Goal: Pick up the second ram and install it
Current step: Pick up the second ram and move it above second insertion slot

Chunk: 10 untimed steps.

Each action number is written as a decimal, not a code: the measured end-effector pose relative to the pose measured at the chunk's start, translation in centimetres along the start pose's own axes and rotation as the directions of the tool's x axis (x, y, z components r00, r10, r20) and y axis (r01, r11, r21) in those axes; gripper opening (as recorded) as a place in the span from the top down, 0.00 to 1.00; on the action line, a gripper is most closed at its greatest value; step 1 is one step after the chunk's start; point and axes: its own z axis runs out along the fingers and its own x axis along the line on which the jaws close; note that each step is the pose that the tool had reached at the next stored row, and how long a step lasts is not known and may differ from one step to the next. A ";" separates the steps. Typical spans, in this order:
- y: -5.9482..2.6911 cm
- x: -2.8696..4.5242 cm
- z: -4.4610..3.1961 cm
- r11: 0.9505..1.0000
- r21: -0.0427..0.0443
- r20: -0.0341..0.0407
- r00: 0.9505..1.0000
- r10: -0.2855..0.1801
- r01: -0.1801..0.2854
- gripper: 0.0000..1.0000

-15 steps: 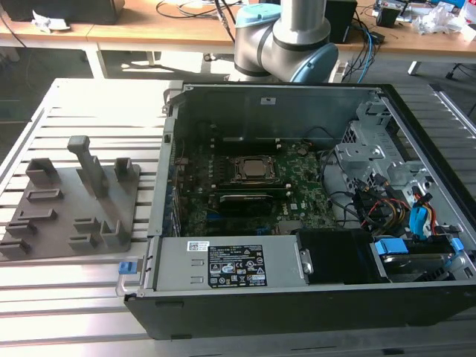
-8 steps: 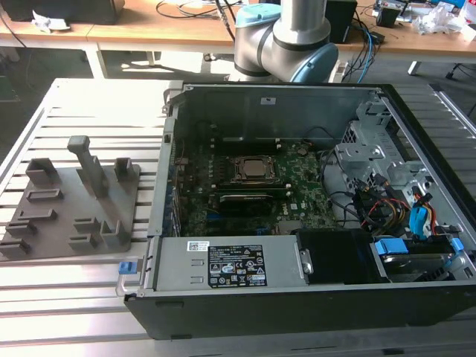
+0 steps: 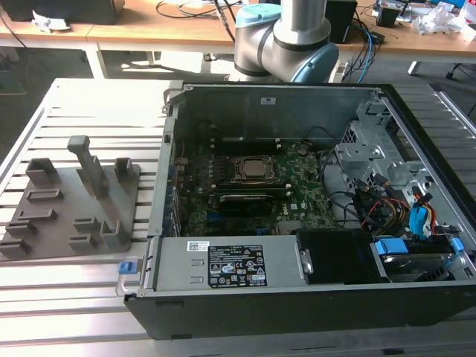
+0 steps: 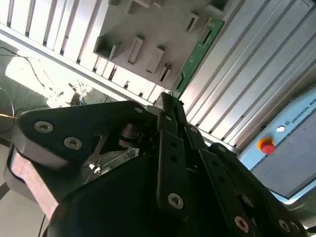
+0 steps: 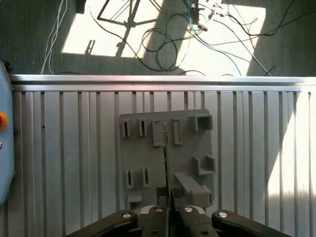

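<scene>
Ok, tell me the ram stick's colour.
Green; the second ram shows best in the second wrist view.

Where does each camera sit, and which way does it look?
Exterior view: off the arm, which shows, looking down into the computer case.
First wrist view: on the wrist, looking down past the gripper at the gray holder.
Second wrist view: likewise, looking along the gripper and second ram.
Wrist views share all three.

The fixture tray (image 3: pixel 71 201) lies on the slatted table (image 3: pixel 89 104), at the exterior view's left of the computer case (image 3: pixel 297 305). The arm's base (image 3: pixel 286 44) stands behind the case. In the second wrist view the second ram (image 4: pixel 200 47), apparently between the fingertips of the gripper (image 4: pixel 168 101), hangs over the tray, outside the case.
</scene>
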 end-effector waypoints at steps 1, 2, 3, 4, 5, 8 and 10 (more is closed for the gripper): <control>-0.01 0.01 0.11 1.000 0.000 -0.004 1.000 0.000 0.000 0.86; -0.10 0.03 0.36 1.000 0.000 -0.010 1.000 0.000 0.000 0.86; -0.30 0.05 0.77 1.000 0.000 -0.010 1.000 0.000 0.000 0.86; -0.47 0.08 1.09 1.000 0.000 -0.010 1.000 0.000 0.000 0.86; -0.57 0.09 1.31 1.000 0.000 -0.010 1.000 0.000 0.000 0.86; -0.90 0.17 2.31 1.000 0.000 -0.010 1.000 0.000 0.000 0.86; -1.05 0.21 2.80 1.000 0.000 -0.010 1.000 0.000 0.000 0.86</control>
